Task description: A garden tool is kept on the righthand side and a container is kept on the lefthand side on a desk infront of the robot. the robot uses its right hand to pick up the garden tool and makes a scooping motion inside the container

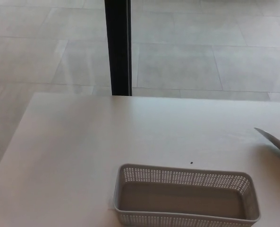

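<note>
Right now only the pointed metal blade of the garden tool shows, poking in at the right edge of the head view, tilted and still resting on the white desk. Its handle lies outside the picture. Neither of the robot's hands is visible, so I cannot tell how the right one's fingers sit; the left is simply absent.

The container, a pale perforated basket, sits empty near the front edge of the desk, well apart from the blade and down to its left. A tiny dark speck lies on the desk just behind the basket's far rim.

By my reckoning the tool is not lifted yet, and the grasp, the lift and the swing across to the basket are what remain. The risk is in that approach: the basket looks light and thin-walled, so if the blade comes in too low it could catch the near or right-hand rim and shove or tip the whole thing toward the desk edge. A loose grip on the unseen handle could also let the blade twist during the scoop.
</note>
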Controlling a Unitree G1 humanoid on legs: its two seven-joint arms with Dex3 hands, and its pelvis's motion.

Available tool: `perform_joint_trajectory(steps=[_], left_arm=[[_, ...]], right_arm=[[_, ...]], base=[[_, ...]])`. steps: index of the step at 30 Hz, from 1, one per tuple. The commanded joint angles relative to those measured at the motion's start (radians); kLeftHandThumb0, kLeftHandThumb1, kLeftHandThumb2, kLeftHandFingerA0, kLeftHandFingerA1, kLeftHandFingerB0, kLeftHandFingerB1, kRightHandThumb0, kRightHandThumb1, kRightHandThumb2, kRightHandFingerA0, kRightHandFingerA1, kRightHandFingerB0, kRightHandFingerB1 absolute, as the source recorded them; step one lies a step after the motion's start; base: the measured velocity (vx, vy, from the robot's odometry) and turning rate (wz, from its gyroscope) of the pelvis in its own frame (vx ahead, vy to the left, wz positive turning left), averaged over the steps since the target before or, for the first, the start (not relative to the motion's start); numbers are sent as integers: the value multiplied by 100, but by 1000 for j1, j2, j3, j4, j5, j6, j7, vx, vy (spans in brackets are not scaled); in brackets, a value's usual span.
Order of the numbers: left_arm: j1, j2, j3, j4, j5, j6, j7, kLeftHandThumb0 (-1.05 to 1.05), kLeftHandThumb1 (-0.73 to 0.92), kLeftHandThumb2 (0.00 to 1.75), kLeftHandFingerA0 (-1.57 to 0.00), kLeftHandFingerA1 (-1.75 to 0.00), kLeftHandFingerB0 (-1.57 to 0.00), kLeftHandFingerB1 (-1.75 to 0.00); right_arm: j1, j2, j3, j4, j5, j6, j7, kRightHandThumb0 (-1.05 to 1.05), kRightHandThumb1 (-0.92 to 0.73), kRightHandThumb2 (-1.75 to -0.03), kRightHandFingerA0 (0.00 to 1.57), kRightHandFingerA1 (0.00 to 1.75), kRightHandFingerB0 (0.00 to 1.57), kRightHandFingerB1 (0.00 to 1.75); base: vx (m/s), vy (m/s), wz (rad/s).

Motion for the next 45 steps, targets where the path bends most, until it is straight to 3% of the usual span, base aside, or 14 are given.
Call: perform_joint_trajectory(steps=[1, 2, 10, 12, 13, 17, 27, 28, 31, 32, 35, 38, 40, 45], left_arm=[[-3, 7, 0, 7, 0, -7, -2, -58, 66, 60, -62, -61, -53, -45], [-1, 8, -9, 6, 9, -12, -1, -59, 67, 60, -61, -62, -53, -46], [10, 5, -17, 4, 4, -20, -5, -59, 66, 60, -58, -61, -51, -45], [7, 4, -6, 1, -10, -6, -11, -59, 66, 59, -58, -63, -52, -45], [4, 5, -10, 0, -3, -11, -7, -59, 66, 60, -58, -62, -50, -46], [1, 8, -15, 2, 3, -12, -2, -59, 66, 60, -58, -62, -49, -46], [4, 9, -6, -6, -9, -16, -22, -58, 66, 60, -57, -61, -49, -44], [7, 8, -8, -6, -6, -24, -23, -58, 65, 60, -57, -60, -48, -44], [7, 8, -10, -4, -4, -24, -20, -59, 65, 60, -58, -60, -48, -44], [7, 7, -3, -6, -12, -21, -26, -60, 50, 90, -52, -68, -40, -56], [7, 12, -1, -9, -12, -22, -30, -60, 65, 59, -55, -61, -45, -43], [9, 18, 0, -11, -13, -21, -38, -60, 50, 90, -51, -68, -40, -57], [13, 19, -3, -23, -11, -22, -36, -59, 50, 91, -51, -70, -42, -58], [19, 26, -8, -30, -5, -24, -37, -59, 50, 91, -53, -70, -44, -59]], right_arm=[[48, 17, 3, 30, -17, 68, -16, -82, -58, -98, 0, 34, 11, 32], [50, 25, 11, 20, -29, 81, -27, -76, -72, -63, 3, 38, 13, 25], [86, 89, 41, -50, -56, 156, -82, -50, -62, -59, 1, 42, 18, 30], [87, 97, 47, -79, -64, 213, -56, -44, -67, -61, 15, 67, 15, 29], [79, 93, 64, -82, -74, 229, -22, -34, -69, -61, 45, 125, 18, 28], [65, 81, 108, -76, -87, 267, 73, -36, -61, -88, 100, 102, 29, 47], [73, 62, 247, -60, -172, 359, 170, -36, -69, -63, 71, 140, 67, 50], [109, 69, 208, -61, -135, 327, 84, -37, -80, -63, 68, 77, 64, 47], [145, 86, 145, -45, -75, 278, -11, -37, -78, -64, 73, 78, 60, 46], [175, 93, 105, -31, -50, 206, -107, -34, -74, -67, 70, 158, 62, 137], [203, 105, 53, -18, -31, 102, -211, -31, -77, -74, 79, 165, 61, 150], [219, 115, 9, 9, -15, -18, -312, -37, -69, -71, 92, 164, 77, 122], [230, 117, -30, 22, 13, -119, -354, -21, -68, -87, 75, 175, 57, 164], [232, 93, -49, -3, -13, -216, -433, -21, -65, -88, 76, 175, 54, 158]], base=[[0, 0, 0], [0, 0, 0], [0, 0, 0], [0, 0, 0], [0, 0, 0], [0, 0, 0], [0, 0, 0], [0, 0, 0], [0, 0, 0], [0, 0, 0], [0, 0, 0], [0, 0, 0], [0, 0, 0], [0, 0, 0]])
